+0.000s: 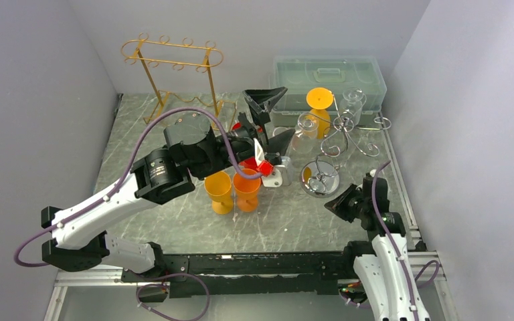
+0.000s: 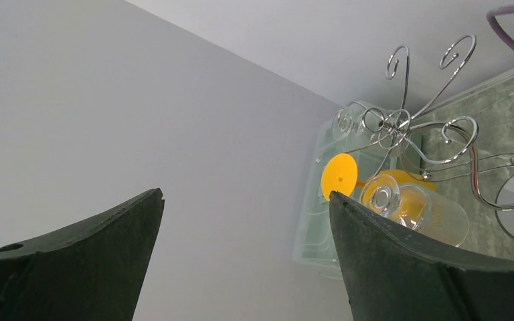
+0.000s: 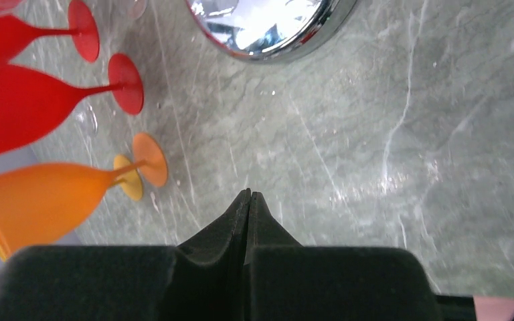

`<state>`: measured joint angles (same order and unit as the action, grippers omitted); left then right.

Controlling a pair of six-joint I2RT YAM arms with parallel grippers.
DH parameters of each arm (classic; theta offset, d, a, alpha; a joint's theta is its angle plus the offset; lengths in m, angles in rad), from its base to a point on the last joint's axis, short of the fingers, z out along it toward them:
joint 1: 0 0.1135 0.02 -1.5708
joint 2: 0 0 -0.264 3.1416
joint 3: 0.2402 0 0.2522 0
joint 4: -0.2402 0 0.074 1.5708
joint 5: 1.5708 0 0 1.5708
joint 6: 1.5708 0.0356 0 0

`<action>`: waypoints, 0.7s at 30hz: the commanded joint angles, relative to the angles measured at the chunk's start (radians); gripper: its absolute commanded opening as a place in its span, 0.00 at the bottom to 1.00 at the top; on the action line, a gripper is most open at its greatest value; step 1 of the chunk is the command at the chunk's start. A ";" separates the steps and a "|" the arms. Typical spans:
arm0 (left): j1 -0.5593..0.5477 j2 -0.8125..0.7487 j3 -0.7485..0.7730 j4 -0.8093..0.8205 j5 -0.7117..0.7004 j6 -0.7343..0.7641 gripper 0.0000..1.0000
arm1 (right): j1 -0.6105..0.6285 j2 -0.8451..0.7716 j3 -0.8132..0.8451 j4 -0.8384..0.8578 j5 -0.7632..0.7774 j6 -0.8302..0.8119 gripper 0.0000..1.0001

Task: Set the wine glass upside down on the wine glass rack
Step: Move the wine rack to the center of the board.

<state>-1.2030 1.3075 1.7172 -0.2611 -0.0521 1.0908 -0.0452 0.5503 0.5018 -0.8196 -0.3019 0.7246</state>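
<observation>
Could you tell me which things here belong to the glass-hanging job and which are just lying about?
Job: chrome rack, two standing orange glasses, red glasses, open left gripper, shut right gripper.
Lying about: clear plastic box, gold rack.

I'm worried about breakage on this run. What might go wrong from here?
1. The left end effector is open and empty near the silver rack, which carries two clear glasses and an orange glass; a careless swing might knock them.
2. Two upright orange glasses stand close by the left arm; lowering it might tip them.
</observation>
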 commanded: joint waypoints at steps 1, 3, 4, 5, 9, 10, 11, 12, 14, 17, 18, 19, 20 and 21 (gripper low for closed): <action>0.000 -0.004 0.032 0.034 -0.010 0.009 0.99 | 0.038 0.013 -0.107 0.286 0.097 0.206 0.00; 0.002 -0.007 0.031 0.033 -0.009 0.011 0.99 | 0.072 0.016 -0.178 0.350 0.134 0.278 0.00; 0.002 -0.008 0.033 0.028 -0.011 0.011 0.99 | 0.075 0.016 -0.206 0.378 0.142 0.322 0.00; 0.002 -0.008 0.032 0.023 -0.012 0.012 0.99 | 0.077 0.014 -0.230 0.403 0.152 0.349 0.00; 0.000 -0.021 0.016 0.027 -0.018 0.013 0.99 | 0.078 0.029 -0.277 0.458 0.216 0.401 0.00; 0.000 -0.024 0.010 0.025 -0.018 0.014 1.00 | 0.077 0.039 -0.287 0.473 0.231 0.411 0.00; 0.001 -0.027 0.006 0.022 -0.019 0.012 0.99 | 0.077 0.052 -0.295 0.487 0.246 0.425 0.00; 0.001 -0.029 0.002 0.020 -0.020 0.012 0.99 | 0.077 0.064 -0.306 0.503 0.261 0.438 0.00; 0.001 -0.033 0.000 0.015 -0.022 0.011 0.99 | 0.078 0.089 -0.335 0.564 0.281 0.470 0.00; 0.002 -0.030 0.005 0.004 -0.021 0.009 0.99 | 0.077 0.136 -0.376 0.663 0.300 0.505 0.00; 0.002 -0.030 0.006 0.002 -0.021 0.010 0.99 | 0.077 0.157 -0.387 0.695 0.321 0.514 0.00; 0.001 -0.031 0.005 -0.001 -0.020 0.012 0.99 | 0.078 0.180 -0.393 0.721 0.327 0.515 0.00; 0.001 -0.031 0.005 -0.003 -0.018 0.015 0.99 | 0.078 0.207 -0.396 0.748 0.328 0.515 0.00; 0.001 -0.032 0.004 -0.005 -0.016 0.016 0.99 | 0.078 0.236 -0.397 0.774 0.327 0.510 0.00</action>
<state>-1.2030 1.3060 1.7168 -0.2745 -0.0566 1.1053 0.0288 0.7063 0.1230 -0.2241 -0.0402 1.1980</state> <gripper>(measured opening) 0.994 0.006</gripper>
